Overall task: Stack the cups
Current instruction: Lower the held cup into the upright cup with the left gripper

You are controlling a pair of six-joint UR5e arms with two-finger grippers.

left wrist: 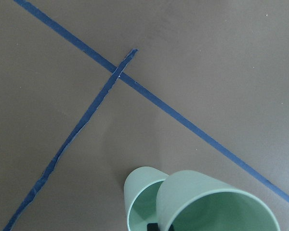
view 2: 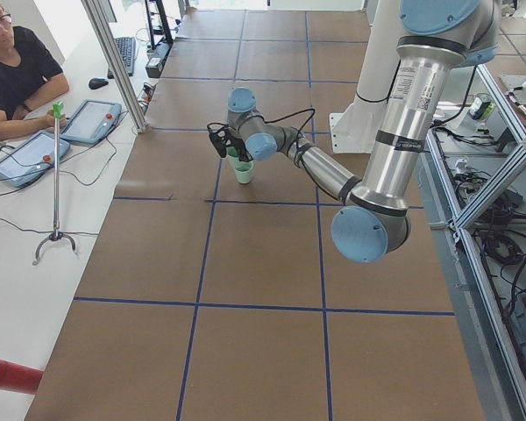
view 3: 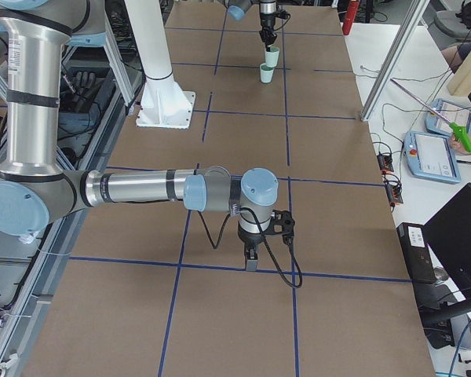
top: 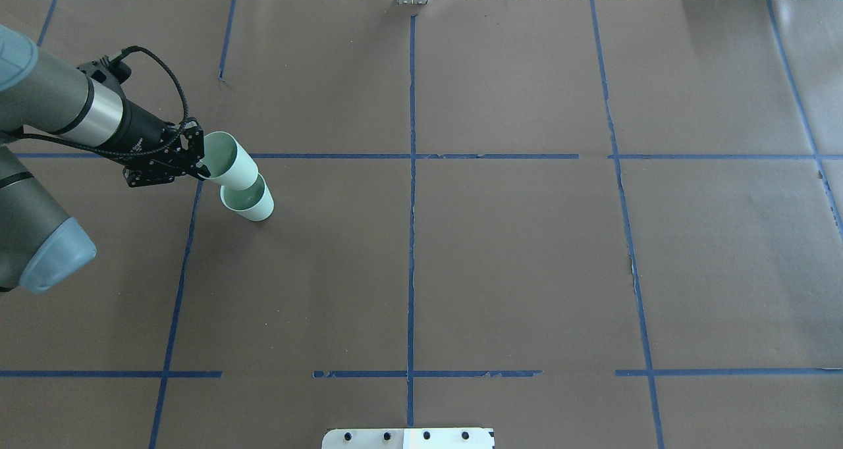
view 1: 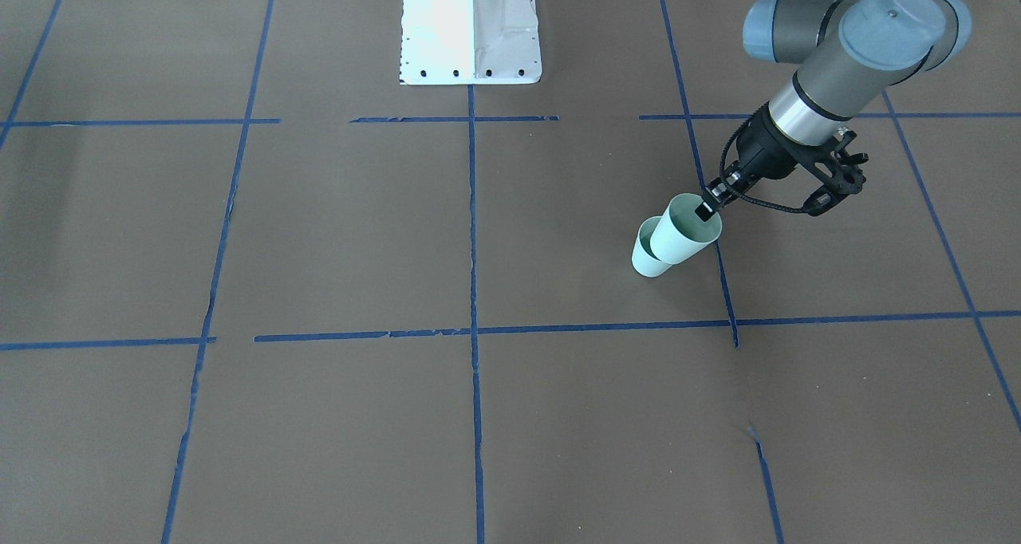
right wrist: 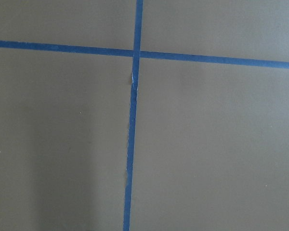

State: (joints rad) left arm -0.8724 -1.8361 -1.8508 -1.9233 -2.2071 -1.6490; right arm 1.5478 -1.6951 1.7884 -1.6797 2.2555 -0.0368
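The left gripper (view 1: 706,209) is closed on the rim of the upper cup (view 1: 684,234), with one finger inside its mouth. That cup hangs tilted, its base at the mouth of the lower cup (view 1: 646,261), which stands on the table (view 1: 319,249) at the robot's left. It may be partly inside already, but I cannot tell how deep. Let go at this slant, it could jam or knock the lower cup over. The right gripper (view 3: 251,259) points down, well apart from the cups, and I cannot tell whether its jaws are open or closed.

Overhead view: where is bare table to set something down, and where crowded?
Crowded: far left, where the left tool holds one cup tilted over the other cup. Bare: every square right of the centre tape line, and the left squares nearer the base plate.
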